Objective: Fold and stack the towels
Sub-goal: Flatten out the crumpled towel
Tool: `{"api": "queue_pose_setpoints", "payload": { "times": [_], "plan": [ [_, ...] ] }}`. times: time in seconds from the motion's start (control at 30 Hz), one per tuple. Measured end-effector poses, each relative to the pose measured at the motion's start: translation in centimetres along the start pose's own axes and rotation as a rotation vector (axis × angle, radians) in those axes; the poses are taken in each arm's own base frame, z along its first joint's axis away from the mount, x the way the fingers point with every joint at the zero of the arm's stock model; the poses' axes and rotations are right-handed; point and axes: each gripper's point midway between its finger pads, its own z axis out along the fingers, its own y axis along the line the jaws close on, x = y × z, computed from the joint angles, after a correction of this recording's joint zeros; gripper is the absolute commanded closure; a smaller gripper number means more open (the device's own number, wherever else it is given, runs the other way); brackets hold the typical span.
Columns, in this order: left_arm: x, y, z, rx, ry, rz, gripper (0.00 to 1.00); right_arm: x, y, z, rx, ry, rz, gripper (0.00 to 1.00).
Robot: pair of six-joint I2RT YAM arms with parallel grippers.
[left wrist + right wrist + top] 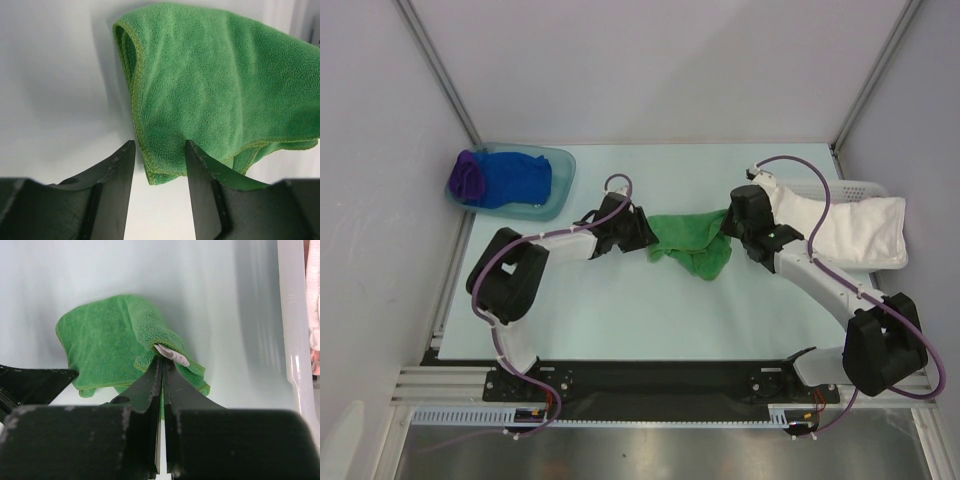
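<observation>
green towel (692, 243) bunched on desk (620, 310). right claw (162, 360) clamped on its 3 o'clock edge; left claw (160, 150) agape astride 9 o'clock corner.

Crumpled green towel (692, 245) at centre; blue towel (520, 178) and purple towel (468, 177) bunched far left

**Left arm:** base at the near-left edge of the bench (620, 320). Elbow folded out to the left, forearm reaching right toward mid-bench.

**Left tool** (647, 234): low over the surface and pointing right, jaws standing apart with a clear gap.

**Right arm:** base at the near-right corner. Links stretched away and leftward, wrist bent toward the centre.

**Right tool** (728, 232): pointing left, jaws pressed together and pinching an edge of the green towel (107, 342).

**Relation:** the two tools face each other, near but apart.
</observation>
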Motion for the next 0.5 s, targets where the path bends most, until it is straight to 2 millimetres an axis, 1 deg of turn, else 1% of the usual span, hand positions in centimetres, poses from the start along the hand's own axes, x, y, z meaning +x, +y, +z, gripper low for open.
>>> {"api": "queue_pose_setpoints", "payload": {
  "times": [0.27, 0.4, 0.5],
  "plan": [
    [0.32, -0.07, 0.07, -0.002, 0.007, -0.005, 0.47, 0.19, 0.03, 0.01, -0.004, 0.006, -0.001, 1.0],
    [0.35, -0.12, 0.07, 0.0, 0.008, -0.007, 0.5, 0.19, 0.03, 0.01, -0.004, 0.006, -0.001, 1.0],
    [0.37, -0.19, 0.06, 0.002, 0.01, -0.015, 0.55, 0.19, 0.04, 0.01, -0.005, 0.006, -0.001, 1.0]
  ]
}}
